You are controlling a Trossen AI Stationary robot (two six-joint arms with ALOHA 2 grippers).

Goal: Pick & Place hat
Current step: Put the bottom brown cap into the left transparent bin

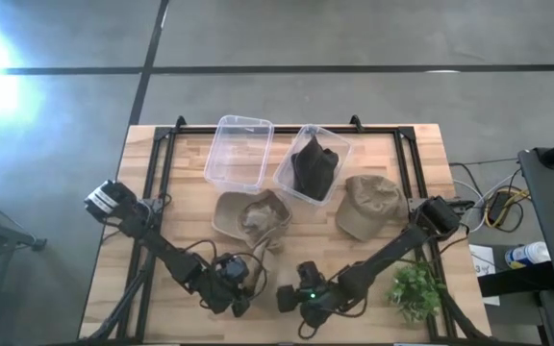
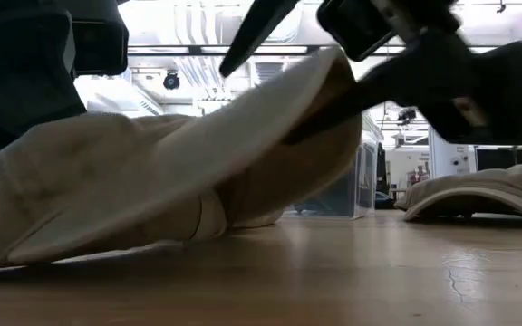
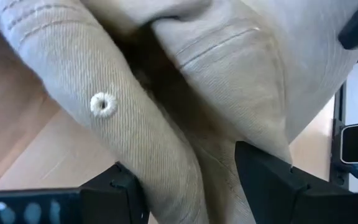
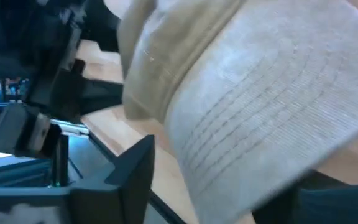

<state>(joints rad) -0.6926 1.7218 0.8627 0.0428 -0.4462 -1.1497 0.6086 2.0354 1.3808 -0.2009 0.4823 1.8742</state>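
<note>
A beige hat (image 1: 253, 216) lies crown-down on the table in front of two clear bins; in the low view the beige hat (image 2: 152, 172) has its brim tilted up off the wood. My left gripper (image 1: 237, 277) and right gripper (image 1: 296, 291) are both at the hat's near side. In its wrist view the left gripper (image 3: 191, 180) is part open around the hat's cloth. The right gripper (image 4: 222, 186) has the stitched brim between its fingers. A khaki cap (image 1: 368, 205) rests flat on the table to the right. A dark hat (image 1: 314, 163) lies in the right bin. My left gripper pinches a bunched fold of the hat's crown cloth (image 3: 185, 155), several layers, near an eyelet (image 3: 103, 104). The cloth fills the gap between both fingers (image 3: 120, 186). My right gripper is closing on the hat's brim (image 4: 260, 130) with its two fingers, one finger (image 4: 132, 171) below it. The brim edge (image 2: 270, 100) is tilted up while the crown rests on the table.
An empty clear bin (image 1: 240, 152) stands at the table's far side, left of the bin (image 1: 339, 144) with the dark hat. A small green plant (image 1: 416, 288) sits at the near right corner. Bare wood shows at the near left and far right.
</note>
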